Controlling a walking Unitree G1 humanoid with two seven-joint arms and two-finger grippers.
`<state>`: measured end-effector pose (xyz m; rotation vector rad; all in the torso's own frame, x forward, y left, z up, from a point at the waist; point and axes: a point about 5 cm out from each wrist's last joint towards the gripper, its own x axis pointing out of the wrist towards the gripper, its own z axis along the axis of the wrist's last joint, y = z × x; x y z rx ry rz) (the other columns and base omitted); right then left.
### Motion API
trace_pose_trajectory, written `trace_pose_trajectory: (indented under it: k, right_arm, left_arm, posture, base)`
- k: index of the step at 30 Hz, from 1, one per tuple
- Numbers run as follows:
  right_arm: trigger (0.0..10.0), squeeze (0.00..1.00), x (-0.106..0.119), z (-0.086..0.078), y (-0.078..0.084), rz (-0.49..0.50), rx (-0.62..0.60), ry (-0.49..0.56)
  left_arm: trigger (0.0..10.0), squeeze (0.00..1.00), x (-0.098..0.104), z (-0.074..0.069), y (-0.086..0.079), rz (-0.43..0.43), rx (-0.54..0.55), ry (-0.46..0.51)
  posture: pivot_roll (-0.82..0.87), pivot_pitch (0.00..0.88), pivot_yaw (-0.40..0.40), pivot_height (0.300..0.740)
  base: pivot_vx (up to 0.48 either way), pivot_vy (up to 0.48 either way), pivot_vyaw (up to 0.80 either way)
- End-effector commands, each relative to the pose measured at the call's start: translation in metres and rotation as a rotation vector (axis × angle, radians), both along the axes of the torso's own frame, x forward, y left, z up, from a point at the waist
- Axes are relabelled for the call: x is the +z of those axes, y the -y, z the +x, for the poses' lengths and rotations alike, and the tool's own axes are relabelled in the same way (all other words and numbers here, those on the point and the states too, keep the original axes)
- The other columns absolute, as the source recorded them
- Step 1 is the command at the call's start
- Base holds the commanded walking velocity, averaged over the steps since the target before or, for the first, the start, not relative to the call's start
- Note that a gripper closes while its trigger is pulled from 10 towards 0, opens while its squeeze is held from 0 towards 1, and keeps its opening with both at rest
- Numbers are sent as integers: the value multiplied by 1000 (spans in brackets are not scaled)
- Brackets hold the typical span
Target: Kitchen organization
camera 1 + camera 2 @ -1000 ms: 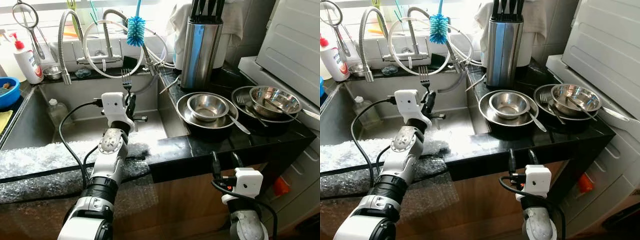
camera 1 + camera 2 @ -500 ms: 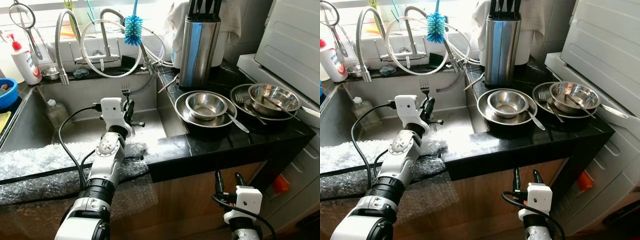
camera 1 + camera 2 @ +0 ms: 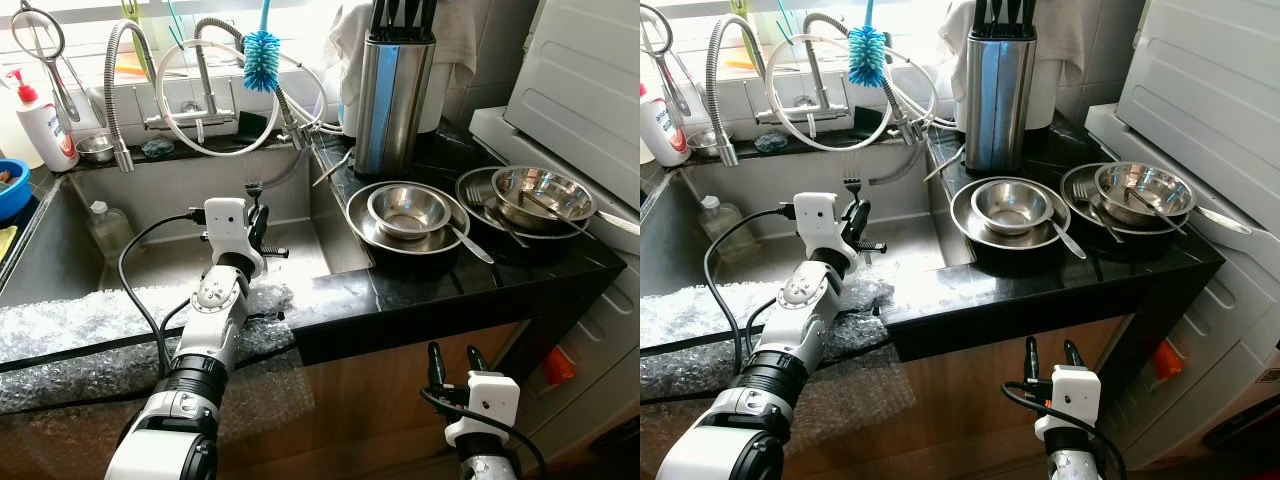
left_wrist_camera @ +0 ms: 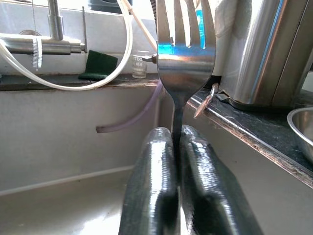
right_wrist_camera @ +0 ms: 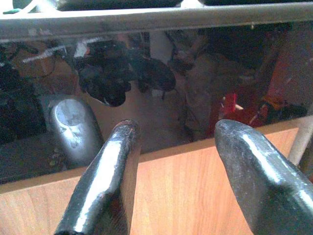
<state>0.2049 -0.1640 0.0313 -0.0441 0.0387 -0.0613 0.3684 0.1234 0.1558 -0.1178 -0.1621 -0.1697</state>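
My left gripper is shut on a steel fork and holds it upright, tines up, over the right part of the steel sink. The fork's tines show just above the fingers. On the black counter a small steel bowl sits in a wider steel dish with a spoon. Another bowl with cutlery sits in a second dish to the right. My right gripper hangs open, low in front of the wooden cabinet under the counter edge.
A steel knife block stands behind the dishes. Faucets, hoses and a blue bottle brush cross the sink's back ledge. Bubble wrap covers the sink's front rim. A soap bottle stands far left, a white appliance at right.
The left gripper has lowered the fork a little over the sink. The right gripper has dropped lower in front of the cabinet. The camera has shifted slightly.
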Motion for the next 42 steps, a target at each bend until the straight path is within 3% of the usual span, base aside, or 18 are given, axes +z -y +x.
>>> trace_pose_trajectory:
  k: [1,22,25,26,28,29,30,32,34,38,42]
  right_arm:
    - [10000,0,1,2,0,-4,0,5]
    - [10000,0,4,6,-1,-2,11,20]
    - [10000,0,5,7,-2,-1,13,22]
    - [10000,0,5,7,-2,-1,13,23]
    - [10000,0,5,8,-2,-1,14,23]
    - [10000,0,5,8,-2,-2,14,24]
    - [10000,0,5,8,-2,-2,14,24]
    - [10000,0,5,8,-2,-2,14,25]
    - [10000,0,5,8,-2,-1,15,26]
    - [10000,0,5,8,-3,0,12,28]
    - [10000,0,5,8,-2,0,9,29]
  left_arm:
    - [10000,1000,-7,0,2,24,-14,-43]
    - [10000,1000,-4,1,3,15,-15,-29]
    - [10000,1000,6,2,2,-6,-10,2]
    - [10000,0,20,4,2,-14,-12,53]
    - [10000,0,24,4,1,-15,-13,65]
    - [10000,0,42,6,-1,-39,-10,120]
    - [10000,0,42,6,-1,-39,-10,120]
    - [10000,0,80,5,-11,-17,-8,242]
    - [10000,0,91,3,-18,-12,-1,277]
    - [10000,0,103,-9,-44,43,21,332]
    - [10000,0,101,-21,-64,80,42,339]
  posture:
    - [-149,0,20,740]
    - [-146,0,19,740]
    - [-144,0,19,740]
    - [-141,0,17,740]
    - [-141,0,17,740]
    - [-139,0,19,740]
    - [-139,0,19,740]
    - [-133,0,22,740]
    - [-133,0,24,740]
    - [-138,0,33,740]
    - [-138,0,38,740]
  base:
    - [0,0,0]
    - [0,0,0]
    - [0,0,0]
    - [0,0,0]
    - [0,0,0]
    - [0,0,0]
    - [0,0,0]
    - [0,0,0]
    - [0,0,0]
    - [0,0,0]
    - [0,0,0]
